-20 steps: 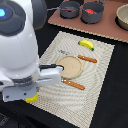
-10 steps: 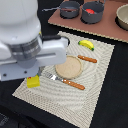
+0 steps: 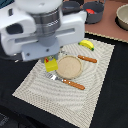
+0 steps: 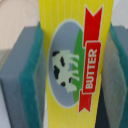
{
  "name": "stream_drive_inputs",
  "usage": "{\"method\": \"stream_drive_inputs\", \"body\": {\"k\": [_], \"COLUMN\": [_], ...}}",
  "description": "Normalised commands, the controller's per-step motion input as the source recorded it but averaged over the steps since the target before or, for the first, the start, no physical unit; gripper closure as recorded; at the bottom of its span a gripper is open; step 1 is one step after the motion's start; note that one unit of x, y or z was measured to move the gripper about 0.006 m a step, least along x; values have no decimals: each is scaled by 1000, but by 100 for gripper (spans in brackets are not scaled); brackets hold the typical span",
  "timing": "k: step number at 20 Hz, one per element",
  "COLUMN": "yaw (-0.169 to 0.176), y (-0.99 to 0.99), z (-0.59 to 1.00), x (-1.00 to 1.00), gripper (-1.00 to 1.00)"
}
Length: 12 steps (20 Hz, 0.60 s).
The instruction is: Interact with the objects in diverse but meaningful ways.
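Just beside the round plate (image 3: 69, 67), the end effector (image 4: 75, 65) grips the yellow butter box (image 3: 50, 64) between its pads (image 4: 31, 75). The banana (image 3: 87, 44) lies near the placemat's (image 3: 45, 92) far edge, well apart.

**Tableware and mat on the dark table**

A round tan plate (image 3: 69, 67) lies on a pale woven placemat (image 3: 50, 92). A wooden-handled knife (image 3: 87, 59) lies to the plate's right, a wooden-handled fork (image 3: 68, 82) nearer. Dark pots (image 3: 94, 11) stand far back.
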Motion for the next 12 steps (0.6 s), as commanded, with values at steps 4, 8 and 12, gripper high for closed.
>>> {"method": "stream_drive_inputs", "body": {"k": [4, 8, 12], "yaw": [0, 0, 0], "y": [1000, 1000, 1000], "z": [12, 0, 0], "x": [18, 0, -58], "gripper": [100, 100, 100]}}
